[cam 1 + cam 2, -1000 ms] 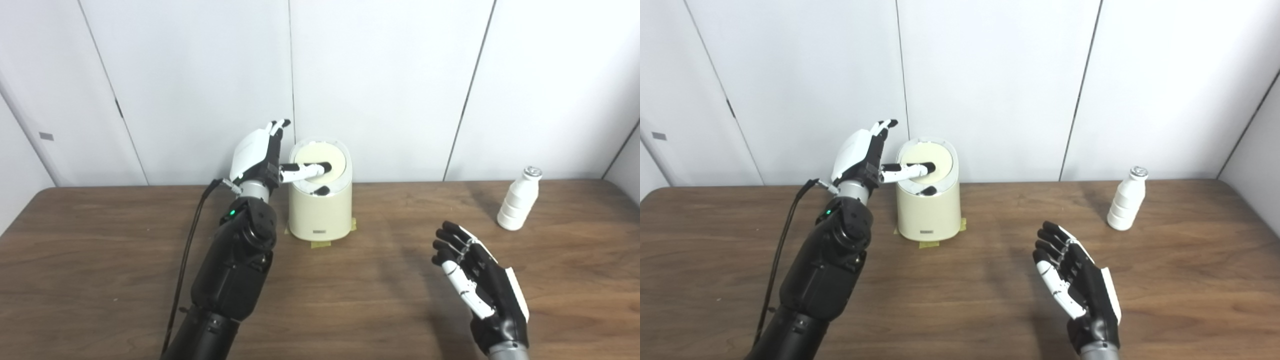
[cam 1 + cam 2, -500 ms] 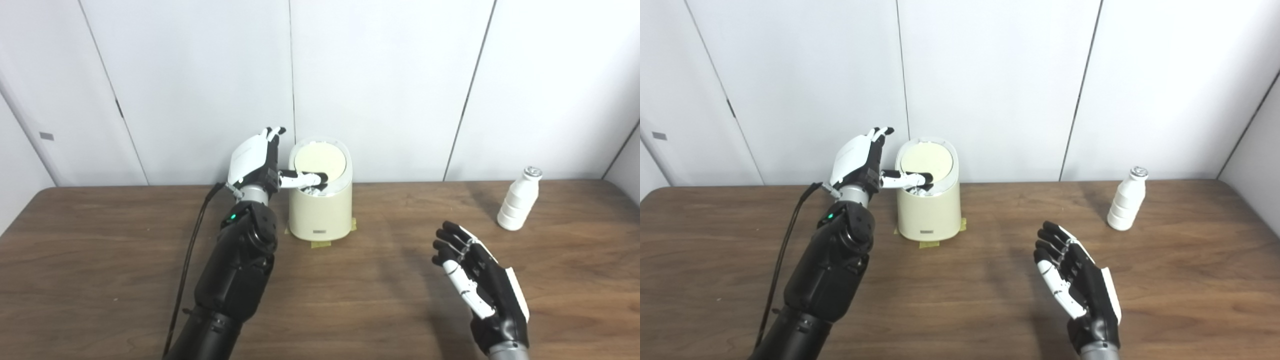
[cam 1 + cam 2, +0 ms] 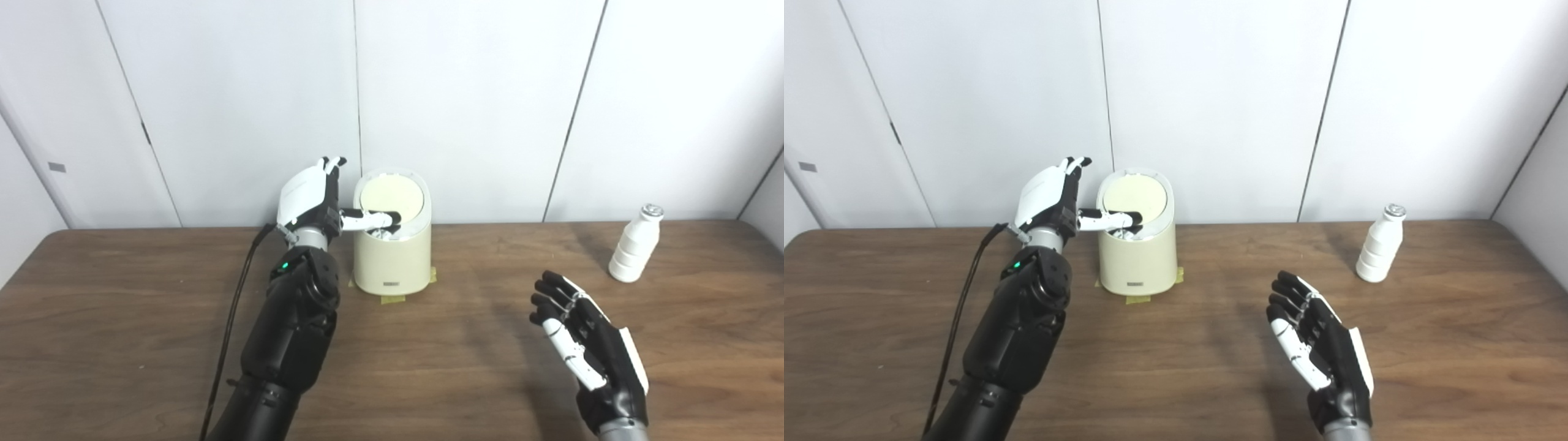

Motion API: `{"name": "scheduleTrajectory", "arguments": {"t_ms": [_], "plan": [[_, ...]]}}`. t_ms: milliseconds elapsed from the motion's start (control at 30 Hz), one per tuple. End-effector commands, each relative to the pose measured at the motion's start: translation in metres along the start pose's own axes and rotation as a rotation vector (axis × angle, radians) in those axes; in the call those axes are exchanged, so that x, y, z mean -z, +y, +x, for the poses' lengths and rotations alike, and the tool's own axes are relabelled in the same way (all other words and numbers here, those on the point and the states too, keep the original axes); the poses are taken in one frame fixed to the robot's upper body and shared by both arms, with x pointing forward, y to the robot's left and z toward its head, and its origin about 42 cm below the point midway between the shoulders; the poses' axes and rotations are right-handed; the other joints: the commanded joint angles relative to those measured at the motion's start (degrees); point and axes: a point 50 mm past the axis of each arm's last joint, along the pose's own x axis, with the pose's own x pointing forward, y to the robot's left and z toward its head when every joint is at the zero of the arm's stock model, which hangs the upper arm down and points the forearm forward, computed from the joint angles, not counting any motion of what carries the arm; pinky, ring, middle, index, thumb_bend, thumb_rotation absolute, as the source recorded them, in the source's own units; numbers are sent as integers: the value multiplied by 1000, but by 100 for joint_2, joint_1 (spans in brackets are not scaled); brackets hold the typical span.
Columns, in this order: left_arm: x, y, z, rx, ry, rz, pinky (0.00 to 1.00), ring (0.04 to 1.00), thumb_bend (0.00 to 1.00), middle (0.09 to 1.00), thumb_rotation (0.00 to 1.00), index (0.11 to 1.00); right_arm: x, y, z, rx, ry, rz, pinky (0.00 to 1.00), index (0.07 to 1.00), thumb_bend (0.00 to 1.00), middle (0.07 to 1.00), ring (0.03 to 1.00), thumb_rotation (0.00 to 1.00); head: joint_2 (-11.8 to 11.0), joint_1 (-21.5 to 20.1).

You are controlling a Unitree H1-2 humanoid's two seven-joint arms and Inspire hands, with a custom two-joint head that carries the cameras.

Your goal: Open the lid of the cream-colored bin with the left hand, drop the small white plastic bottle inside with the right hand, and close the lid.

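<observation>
Nearest the front edge of the wooden table (image 3: 429,367), toward its right side, the right hand (image 3: 582,352) hovers with fingers spread, palm turned inward, holding nothing. From it the small white plastic bottle (image 3: 635,252) lies farther back and to the right, near the table's rear right corner, well apart from the hand. The bottle stands upright, its long axis vertical, silver cap on top, so the right hand is clearly the nearer one to it.

Farther back, by the rear edge left of center, the cream-colored bin (image 3: 392,239) sits on tape marks. The left hand (image 3: 309,199) is raised just beside the bin's left flank, fingers (image 3: 331,165) extended upward, its thumb (image 3: 367,217) reaching sideways onto the front lip of the round lid (image 3: 392,195). It grips nothing. Whether the lid has begun to lift cannot be told; it looks tilted toward the camera.
</observation>
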Motion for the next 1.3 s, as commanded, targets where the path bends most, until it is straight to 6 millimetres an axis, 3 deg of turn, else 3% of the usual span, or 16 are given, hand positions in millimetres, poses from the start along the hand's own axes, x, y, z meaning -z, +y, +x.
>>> {"name": "scheduleTrajectory", "arguments": {"t_ms": [0,133,367,567,600,633,667,800,1133,1267], "plan": [[-23,21,8,-62,-43,39,996,1000,880,999,125,954,-17,3,2,-9,-91,10,722,785,197,799,794,382,14,-3],[-25,21,7,-44,-38,133,999,1000,915,1000,12,972,-17,3,2,-5,-92,7,721,785,203,800,794,391,21,-7],[-27,22,3,-39,-40,206,1000,1000,915,995,0,976,-16,2,2,-12,-93,8,723,787,196,801,795,397,20,-10],[-27,22,2,-28,-31,158,1000,1000,880,1000,281,977,-17,3,2,-9,-89,6,721,791,190,804,795,385,11,-3],[-27,23,1,-23,-31,142,1000,1000,792,1000,677,977,-17,3,2,-8,-88,6,720,787,192,801,793,384,12,-13],[-27,23,1,-21,-30,132,1000,1000,773,999,835,975,-17,3,2,-8,-88,6,719,785,194,799,792,383,12,-3],[-27,23,0,-20,-32,121,1000,1000,769,996,933,972,-17,3,2,-7,-90,6,717,782,194,797,790,383,11,4],[-25,24,-2,-23,-34,107,1000,997,803,983,997,958,-17,3,3,-12,-93,4,716,785,193,799,791,384,9,-1],[-20,26,-3,-37,-34,70,1000,992,889,968,1000,940,-16,4,4,-15,-87,6,721,786,198,801,796,399,-11,10],[-19,32,-5,-65,-63,-30,1000,986,869,969,1000,935,-15,4,5,-15,-86,6,725,792,195,806,800,393,-27,4]]}}
